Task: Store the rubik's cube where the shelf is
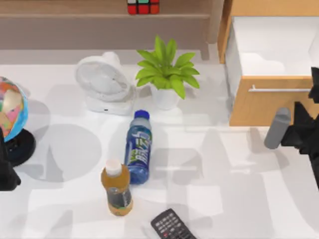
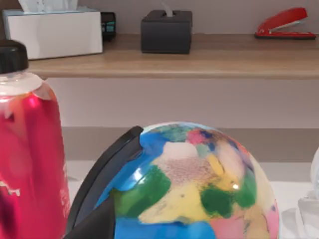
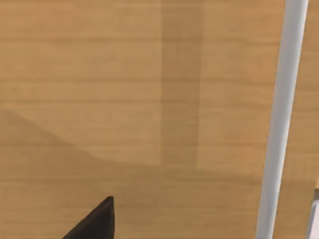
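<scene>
Plastic and light, the rubik's cube (image 1: 143, 6) sits on the shelf (image 1: 75, 15); grip flat opposite faces. Whether the right gripper (image 1: 301, 130), near the drawer (image 1: 264, 107), is open or closed, I cannot tell.

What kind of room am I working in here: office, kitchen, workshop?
Most likely a rendered office or study desk. A globe and desk fan stand on the white table, and a red stapler and tissue box sit on the shelf.
</scene>
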Motion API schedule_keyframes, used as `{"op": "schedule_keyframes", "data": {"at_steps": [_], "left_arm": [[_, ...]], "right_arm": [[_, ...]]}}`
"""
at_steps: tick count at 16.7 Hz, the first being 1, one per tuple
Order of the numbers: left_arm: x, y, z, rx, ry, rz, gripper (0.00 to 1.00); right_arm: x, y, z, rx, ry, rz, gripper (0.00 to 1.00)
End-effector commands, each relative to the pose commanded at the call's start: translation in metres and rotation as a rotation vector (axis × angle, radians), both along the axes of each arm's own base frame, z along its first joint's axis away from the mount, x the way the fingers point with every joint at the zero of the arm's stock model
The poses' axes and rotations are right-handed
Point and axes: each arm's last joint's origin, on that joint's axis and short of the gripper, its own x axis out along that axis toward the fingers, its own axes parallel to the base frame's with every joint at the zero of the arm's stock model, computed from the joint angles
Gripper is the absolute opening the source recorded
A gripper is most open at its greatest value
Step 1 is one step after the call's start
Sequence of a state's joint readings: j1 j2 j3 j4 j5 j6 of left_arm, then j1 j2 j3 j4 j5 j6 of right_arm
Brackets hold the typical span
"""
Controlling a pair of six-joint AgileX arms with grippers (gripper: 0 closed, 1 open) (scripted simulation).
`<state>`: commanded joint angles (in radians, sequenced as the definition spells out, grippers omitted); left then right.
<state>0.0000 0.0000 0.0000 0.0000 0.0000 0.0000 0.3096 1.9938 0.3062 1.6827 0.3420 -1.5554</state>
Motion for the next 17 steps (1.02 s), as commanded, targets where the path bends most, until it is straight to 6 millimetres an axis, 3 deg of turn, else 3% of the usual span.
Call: {"op": "schedule_keyframes", "data": {"at_steps": [4, 17], "left_arm": [[0.0, 0.0, 0.0, 0.0, 0.0, 0.0, 1.0], [0.0, 0.0, 0.0, 0.0, 0.0, 0.0, 1.0]], "right_arm": [[0.0008, -0.0001, 0.0001, 0.0, 0.0, 0.0, 1.0], [0.0008, -0.0001, 0.0001, 0.0, 0.0, 0.0, 0.02]]}}
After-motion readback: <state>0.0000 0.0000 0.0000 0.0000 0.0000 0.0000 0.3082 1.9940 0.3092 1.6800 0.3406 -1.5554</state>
